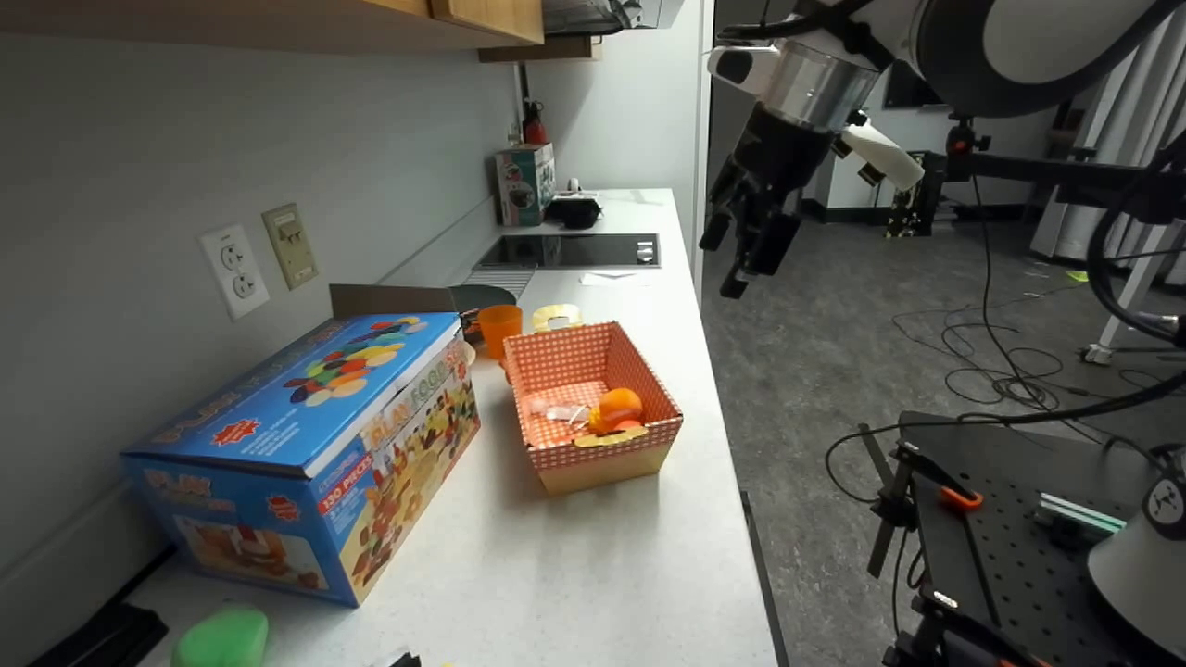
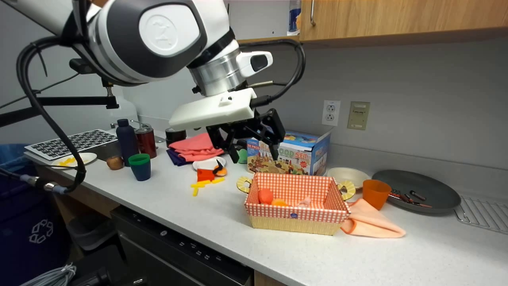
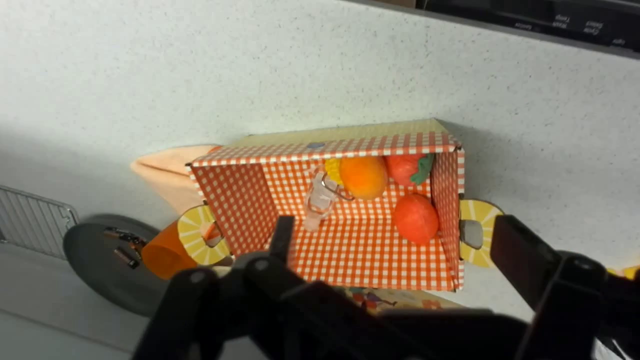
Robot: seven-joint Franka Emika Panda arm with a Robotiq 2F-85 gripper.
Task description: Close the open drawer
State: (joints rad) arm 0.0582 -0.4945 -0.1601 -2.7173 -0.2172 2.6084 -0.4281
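With no open drawer visible, I aim spread fingers [image 3: 522, 260] toward a basket [image 3: 360, 240], probably light, stiff card best gripped by its rim [image 3: 380, 145].

"PLAY FOOD" and "PIECES" run along a blue toy food box [image 1: 315, 445] in an exterior view, the piece count too blurred to confirm; "FOOD SET" shows on the same carton in an exterior view. "Wash," "Temp," "Select" and "Cycle" label the black dishwasher control panel [image 3: 540, 12], upside down in the wrist view. A recycling symbol marks a dark blue bin [image 2: 24, 214]; a pale emblem marks the robot arm [image 2: 169, 29].
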